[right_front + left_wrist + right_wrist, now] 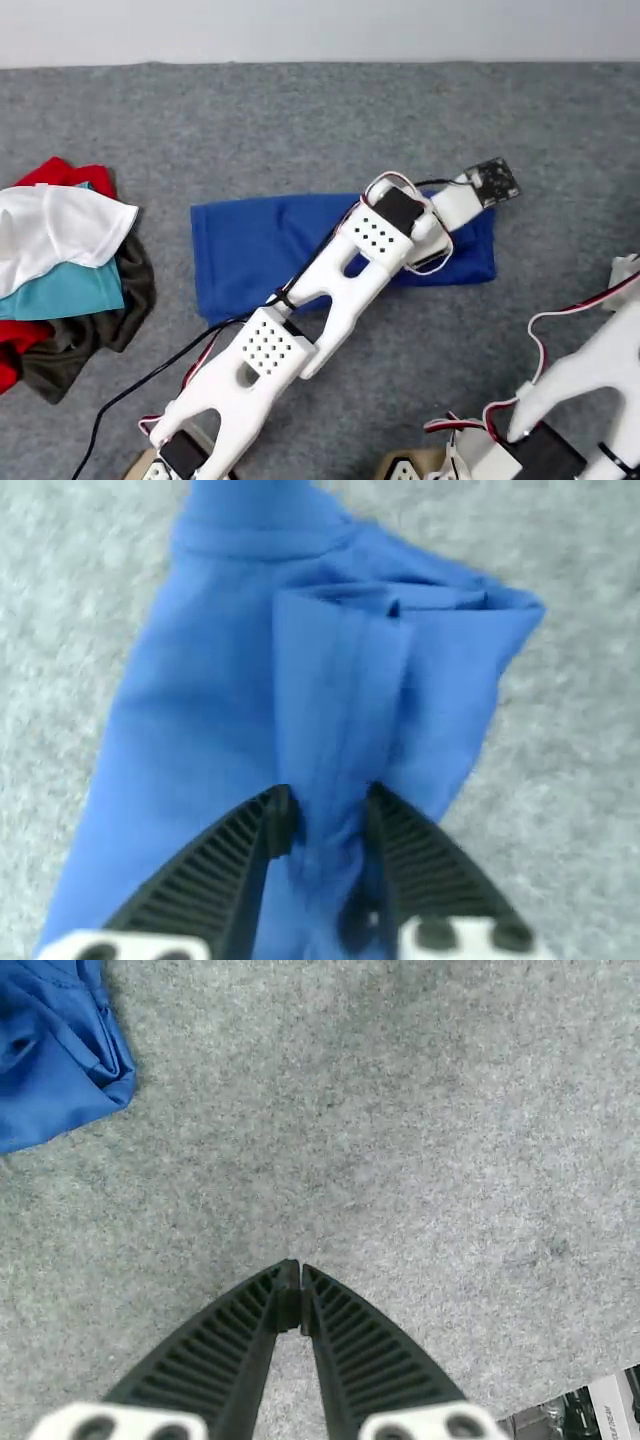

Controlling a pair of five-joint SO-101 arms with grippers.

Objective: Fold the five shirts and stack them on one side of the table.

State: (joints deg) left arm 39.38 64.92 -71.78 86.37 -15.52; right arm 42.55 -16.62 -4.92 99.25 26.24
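Blue shirt (250, 250) lies lengthwise side to side on bench (300, 120); my left end effector (327, 815) opens around its fold, right end effector (300, 1295) clenched

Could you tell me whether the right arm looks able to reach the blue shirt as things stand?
Probably yes: the right gripper is shut on nothing, and only bare grey mat lies between it and the blue shirt's corner. The left gripper is opening around a fold of the shirt.

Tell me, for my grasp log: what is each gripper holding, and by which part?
The left gripper is letting go of the blue shirt, opening around a bunched fold of its cloth. The right gripper is shut on nothing, above the table.
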